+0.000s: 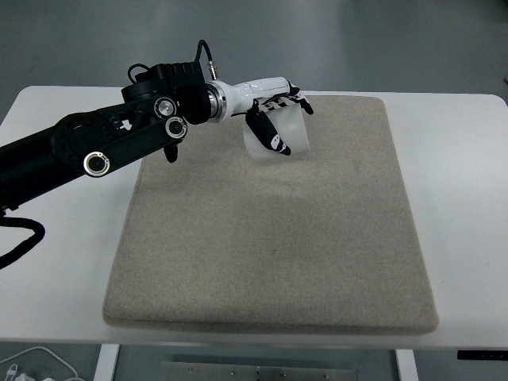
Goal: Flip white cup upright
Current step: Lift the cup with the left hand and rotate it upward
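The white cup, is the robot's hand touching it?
Touching. In the top view the left hand wraps the white cup, fingers over its top and thumb across its front.

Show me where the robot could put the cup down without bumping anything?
Nearly the whole grey mat is bare, from the left hand down to its near edge. It is crowded only at the far edge, where that hand grips the white cup.
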You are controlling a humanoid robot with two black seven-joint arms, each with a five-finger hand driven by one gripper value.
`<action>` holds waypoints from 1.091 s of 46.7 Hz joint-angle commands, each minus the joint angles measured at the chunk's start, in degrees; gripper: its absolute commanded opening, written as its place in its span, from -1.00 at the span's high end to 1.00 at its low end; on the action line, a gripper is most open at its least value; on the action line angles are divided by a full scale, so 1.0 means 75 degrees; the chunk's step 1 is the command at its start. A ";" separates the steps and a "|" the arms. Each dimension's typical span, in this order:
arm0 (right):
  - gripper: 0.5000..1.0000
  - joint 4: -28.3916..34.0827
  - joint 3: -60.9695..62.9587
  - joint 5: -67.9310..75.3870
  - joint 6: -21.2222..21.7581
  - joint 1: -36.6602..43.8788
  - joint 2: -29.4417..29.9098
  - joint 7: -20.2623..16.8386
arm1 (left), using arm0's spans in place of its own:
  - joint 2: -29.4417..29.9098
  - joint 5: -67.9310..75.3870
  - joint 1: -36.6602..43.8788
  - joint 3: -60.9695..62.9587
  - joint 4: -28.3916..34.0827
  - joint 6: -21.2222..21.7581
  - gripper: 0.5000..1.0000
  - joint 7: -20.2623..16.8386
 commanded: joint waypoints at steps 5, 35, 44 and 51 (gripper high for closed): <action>-0.71 0.0000 0.0012 0.0003 0.0000 0.0000 0.0000 -0.0001 | -0.0006 -0.1095 0.0254 -0.0760 0.0333 0.0071 0.64 -0.0432; -0.71 0.0000 0.0000 -0.0009 0.0000 0.0000 0.0000 -0.0001 | -0.0158 -0.1635 0.1461 -0.2039 0.1142 0.0364 0.63 -0.2940; -0.71 0.0000 0.0000 0.0003 0.0000 0.0000 0.0000 -0.0001 | -0.0263 -0.1646 0.1848 -0.2027 0.1364 0.0423 0.63 -0.3924; -0.72 0.0000 0.0000 0.0003 0.0000 0.0000 0.0000 -0.0001 | -0.0451 -0.1635 0.2047 -0.2027 0.1657 0.0446 0.64 -0.4779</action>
